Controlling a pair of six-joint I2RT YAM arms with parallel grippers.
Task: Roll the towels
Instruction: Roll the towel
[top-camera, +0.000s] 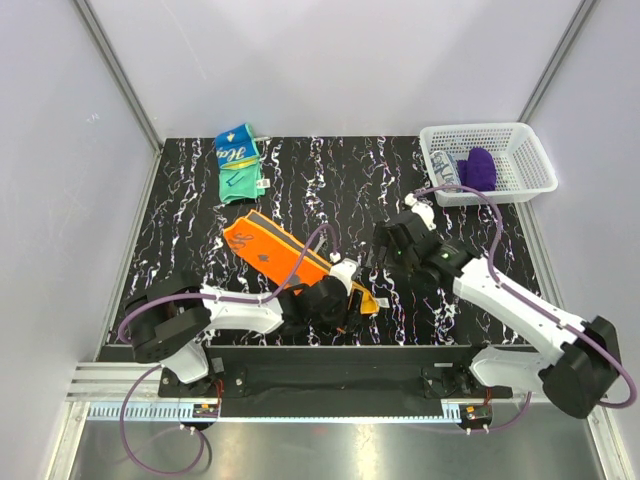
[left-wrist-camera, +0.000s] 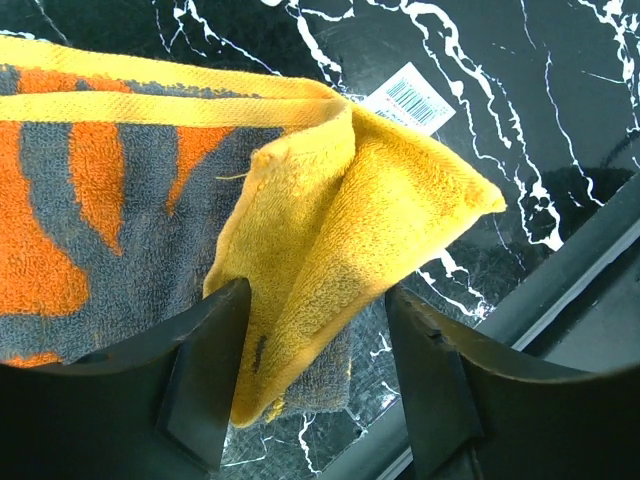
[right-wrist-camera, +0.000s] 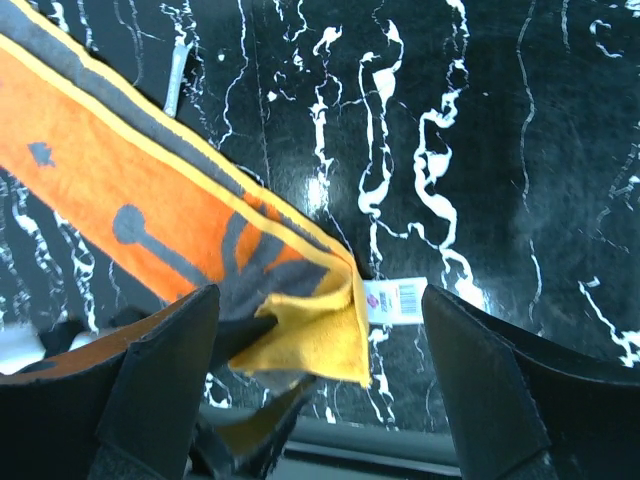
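— Orange towel (top-camera: 275, 250) (left-wrist-camera: 100, 200) (right-wrist-camera: 150, 200): where does it lie?
— Spread slantwise on the black marbled table (top-camera: 330, 180), just ahead of the left arm. Its near corner, yellow on the underside, is folded up, with a white label (left-wrist-camera: 410, 97) beside it.
— And the tools?
— The left tool (top-camera: 352, 303) (left-wrist-camera: 315, 290) has its fingers part open around that folded corner. The right tool (top-camera: 400, 240) (right-wrist-camera: 318, 295) hovers near the same end, fingers spread wide, holding nothing.
— The other towel?
— The teal towel (top-camera: 238, 160) lies at the table's far left, well apart. A white basket (top-camera: 520, 150) sits at the far right.
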